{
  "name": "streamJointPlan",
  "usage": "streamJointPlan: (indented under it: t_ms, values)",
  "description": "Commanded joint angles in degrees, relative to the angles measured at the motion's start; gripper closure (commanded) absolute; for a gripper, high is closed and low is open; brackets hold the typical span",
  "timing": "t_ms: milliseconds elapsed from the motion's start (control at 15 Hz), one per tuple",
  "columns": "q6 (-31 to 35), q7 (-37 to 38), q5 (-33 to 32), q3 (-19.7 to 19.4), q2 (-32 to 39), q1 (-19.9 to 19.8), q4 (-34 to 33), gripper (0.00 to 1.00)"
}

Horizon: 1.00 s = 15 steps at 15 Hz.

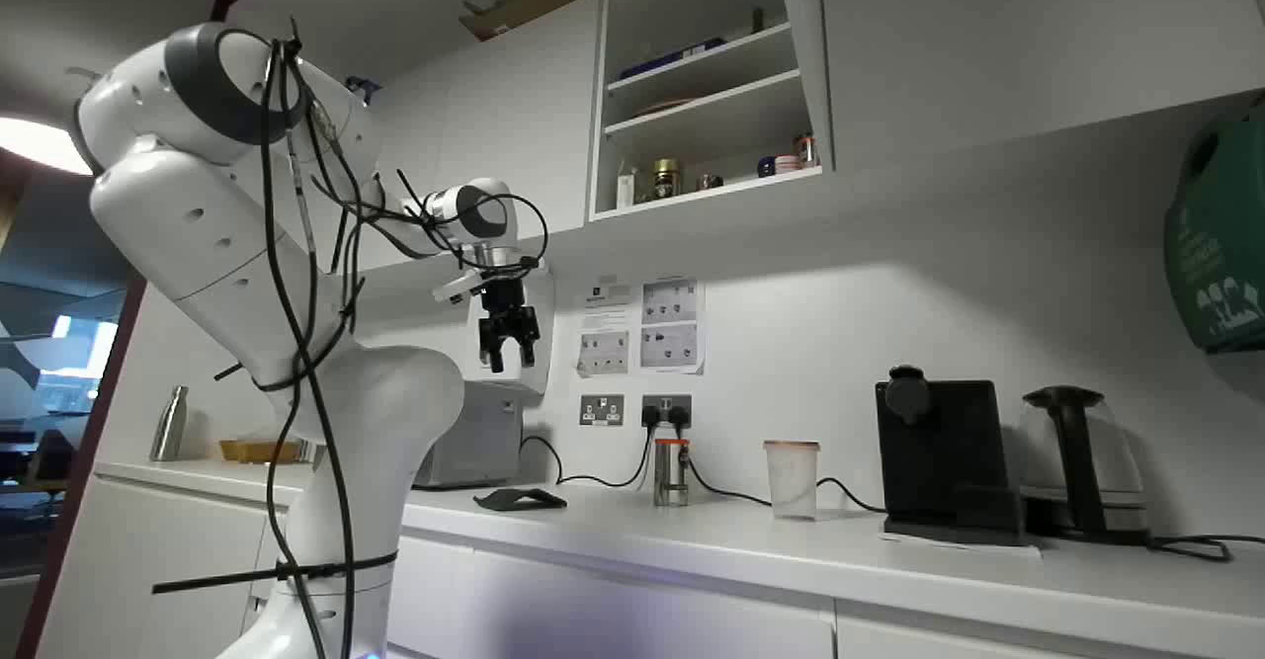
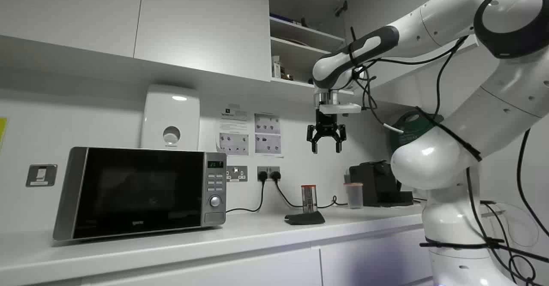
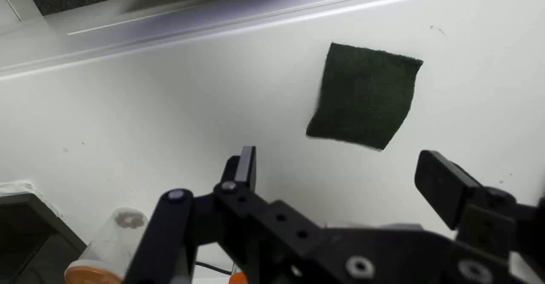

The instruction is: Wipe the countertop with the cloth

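Dark cloth, humped on white tabletop; prob. light, soft; we'd pinch the hump; claw above, spread wide, w/ nothing held.

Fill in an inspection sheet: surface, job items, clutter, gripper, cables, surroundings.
Surface: long white flat countertop; a few small specks in the wrist view.
Job items: limp dark grey-green cloth, lying on the countertop, not gripped.
Clutter: orange-lidded metal canister, orange-lidded translucent plastic tub, black coffee machine, glass kettle, silver microwave.
Gripper: black two-fingered gripper, open, above the countertop; nothing seen in its grasp.
Cables: black cables strapped along the white arm, loops slack; black power leads trail across the countertop.
Surroundings: open white wall cupboard holding jars.
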<state>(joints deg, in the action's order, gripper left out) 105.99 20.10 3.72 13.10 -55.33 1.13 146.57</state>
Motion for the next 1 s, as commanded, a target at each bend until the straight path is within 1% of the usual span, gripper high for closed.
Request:
streamJointPlan:
  t_ms: [0,667,733,933]
  values:
    - [-0.17,-0.03,-0.02,-0.01,0.07,-0.04,-0.18,0.00]
    - [-0.27,0.34,-0.05,-0.04,0.53,-0.42,-0.31,0.00]
    - [0.21,0.11,0.71,-0.95,1.32,-0.48,-0.43,0.00]
    - [2.10,0.14,0.54,-2.70,4.68,-2.36,-0.02,0.00]
